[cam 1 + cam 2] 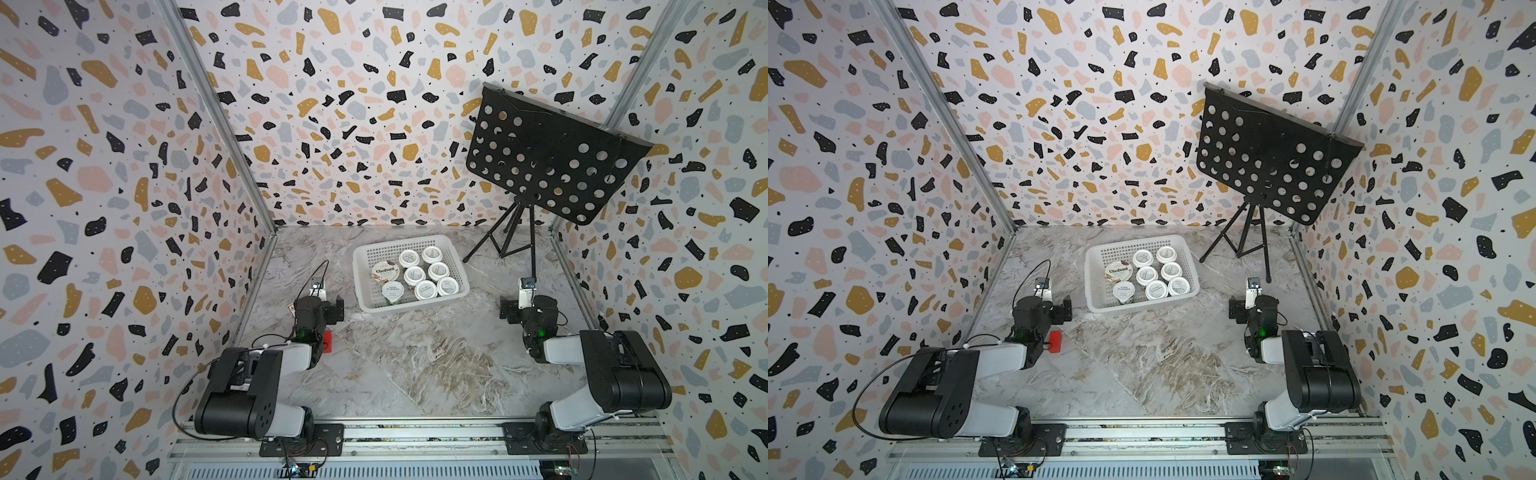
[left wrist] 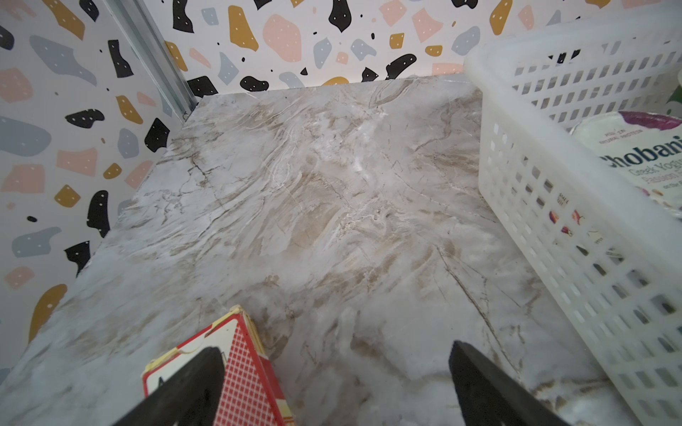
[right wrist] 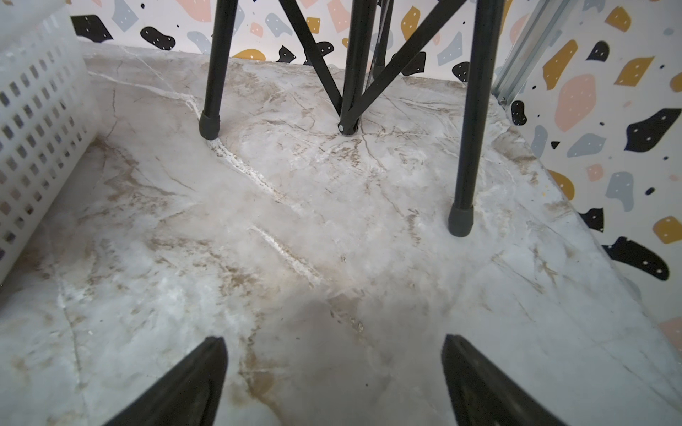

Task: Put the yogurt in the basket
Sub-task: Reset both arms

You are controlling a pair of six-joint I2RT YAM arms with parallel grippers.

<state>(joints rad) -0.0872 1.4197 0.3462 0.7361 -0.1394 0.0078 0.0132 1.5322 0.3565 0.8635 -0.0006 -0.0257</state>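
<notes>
Yogurt cups (image 1: 414,275) all sit inside the basket (image 1: 376,252); the left gripper (image 2: 334,348) and the right gripper (image 3: 333,338) stand wide open, holding nothing.

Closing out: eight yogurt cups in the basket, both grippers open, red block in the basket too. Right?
No: the red block lies on the table beside the left arm, outside the basket, as a top view shows. The eight yogurt cups are in the basket, and the left gripper and right gripper are open.
</notes>
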